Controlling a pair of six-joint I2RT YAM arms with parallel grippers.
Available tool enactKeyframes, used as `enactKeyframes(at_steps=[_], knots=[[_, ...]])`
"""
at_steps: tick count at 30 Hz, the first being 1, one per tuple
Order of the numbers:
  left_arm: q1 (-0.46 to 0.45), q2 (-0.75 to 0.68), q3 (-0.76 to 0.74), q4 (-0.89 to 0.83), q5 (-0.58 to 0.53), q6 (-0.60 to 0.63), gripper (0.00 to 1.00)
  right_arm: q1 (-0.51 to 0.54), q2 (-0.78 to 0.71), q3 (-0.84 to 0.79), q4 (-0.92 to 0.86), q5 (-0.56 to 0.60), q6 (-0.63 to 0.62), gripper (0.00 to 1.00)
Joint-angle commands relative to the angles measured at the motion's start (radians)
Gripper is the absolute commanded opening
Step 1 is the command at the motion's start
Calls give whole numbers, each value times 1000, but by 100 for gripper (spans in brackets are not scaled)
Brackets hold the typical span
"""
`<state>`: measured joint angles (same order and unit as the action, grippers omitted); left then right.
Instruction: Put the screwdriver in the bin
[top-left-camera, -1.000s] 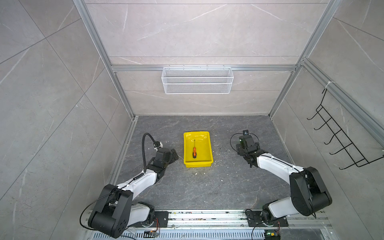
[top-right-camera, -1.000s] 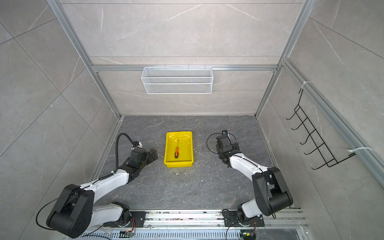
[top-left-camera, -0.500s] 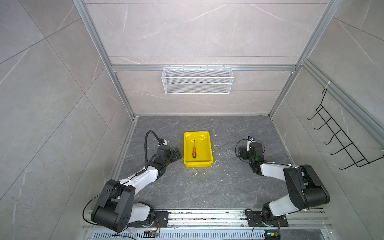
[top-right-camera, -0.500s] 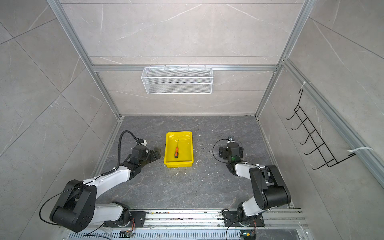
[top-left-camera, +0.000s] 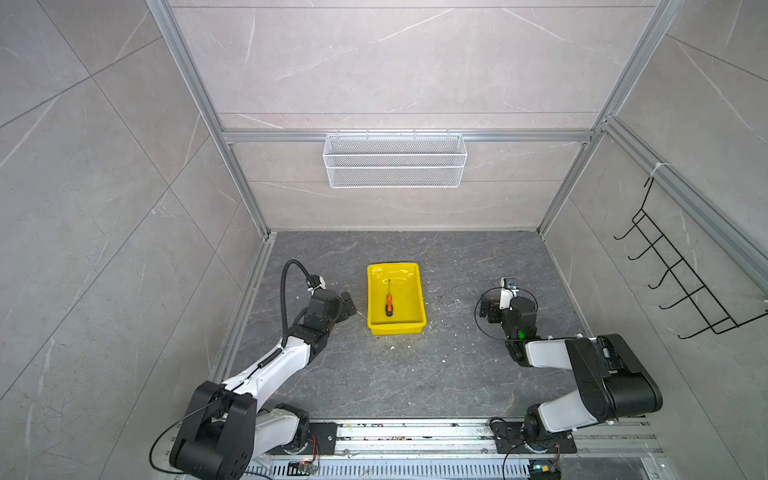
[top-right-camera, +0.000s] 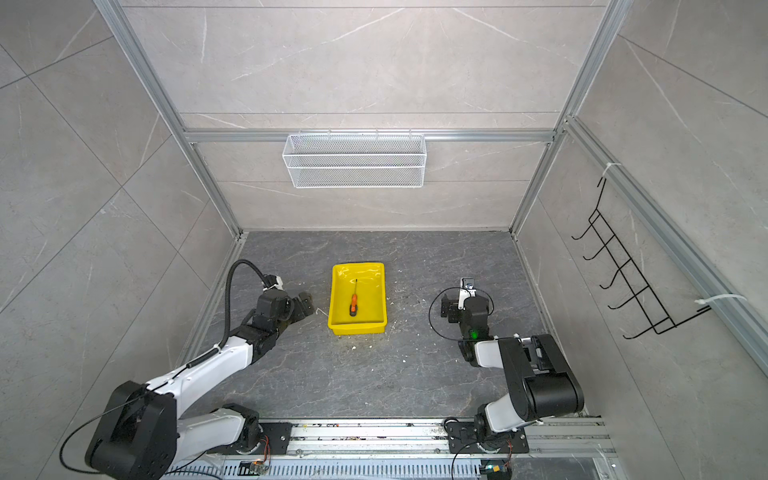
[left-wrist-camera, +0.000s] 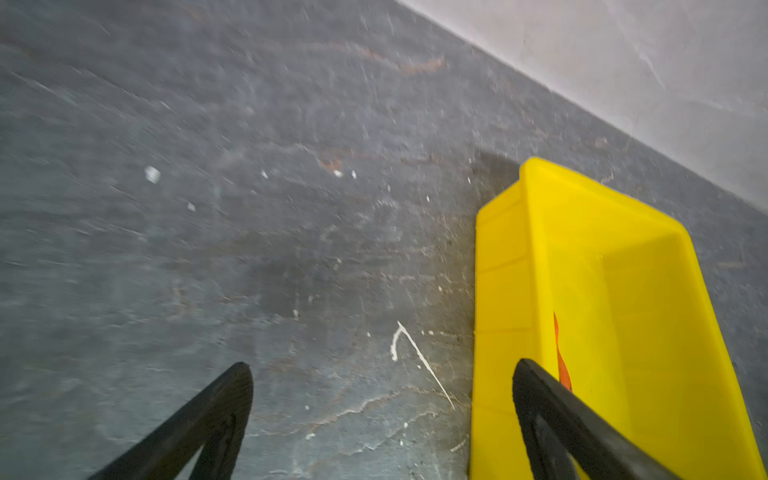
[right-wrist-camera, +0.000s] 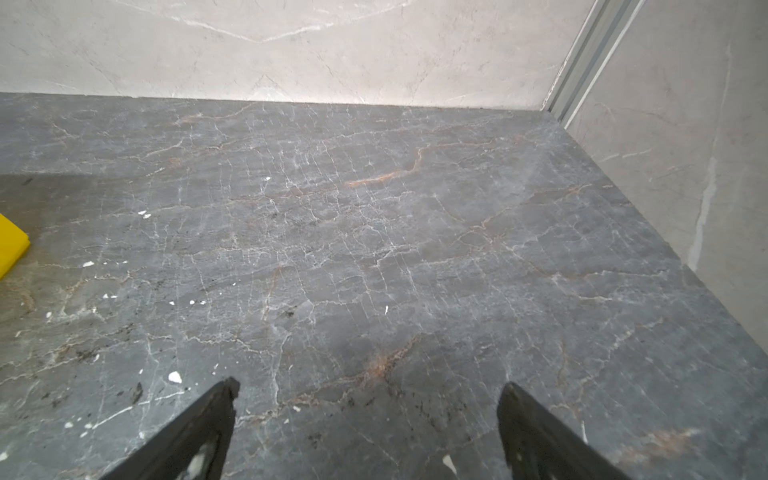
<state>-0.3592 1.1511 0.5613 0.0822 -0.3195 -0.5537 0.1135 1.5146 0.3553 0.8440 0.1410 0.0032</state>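
Note:
The screwdriver (top-left-camera: 389, 305) (top-right-camera: 353, 305), with an orange handle and a thin dark shaft, lies lengthwise inside the yellow bin (top-left-camera: 371, 299) (top-right-camera: 335, 299) at the middle of the floor. My left gripper (top-left-camera: 348, 304) (top-right-camera: 306, 305) hangs open just left of the bin and holds nothing. In the left wrist view its gripper (left-wrist-camera: 382, 368) frames bare floor beside the bin wall (left-wrist-camera: 503, 249), and an orange sliver of the screwdriver (left-wrist-camera: 561, 361) shows. My right gripper (top-left-camera: 500, 305) (top-right-camera: 457, 307) (right-wrist-camera: 368, 384) is open and empty over bare floor, well right of the bin (right-wrist-camera: 10, 245).
A white wire basket (top-left-camera: 395, 160) hangs on the back wall. A black hook rack (top-left-camera: 681, 274) is fixed to the right wall. White specks (top-left-camera: 392, 337) litter the dark stone floor near the bin. The arm bases sit on a rail (top-left-camera: 415, 432) at the front.
My right arm has folded back, drawing its gripper away from the bin. The left arm shifted only slightly. The screwdriver stays in the bin.

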Motion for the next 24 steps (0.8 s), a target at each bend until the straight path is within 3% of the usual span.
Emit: enactKeyframes(at_steps=[1,4,8,10,13,16,19,21,24], knots=[[3,-85,-6,-16,-218,113,99,-2,-1,2,33,-10,0,99],[3,-139,-22,-25,-280,193,99,0,-1,2,32,-10,-1,99],[3,-123,-131,231,-395,413,99,0,-1,2,32,-10,0,99],[3,-86,-161,306,-427,506,100,0,-1,2,32,-9,0,99],[5,16,-188,395,-507,551,100,-1,-1,2,32,-9,0,99],[8,175,-212,591,-556,633,100,0,-1,2,33,-10,0,99],[8,267,-158,628,-460,702,100,0,-1,2,33,-9,0,99],[12,306,-175,746,-380,767,100,0,-1,2,33,-9,-1,99],[69,336,-227,888,-304,766,100,0,-1,2,33,-9,0,99]])
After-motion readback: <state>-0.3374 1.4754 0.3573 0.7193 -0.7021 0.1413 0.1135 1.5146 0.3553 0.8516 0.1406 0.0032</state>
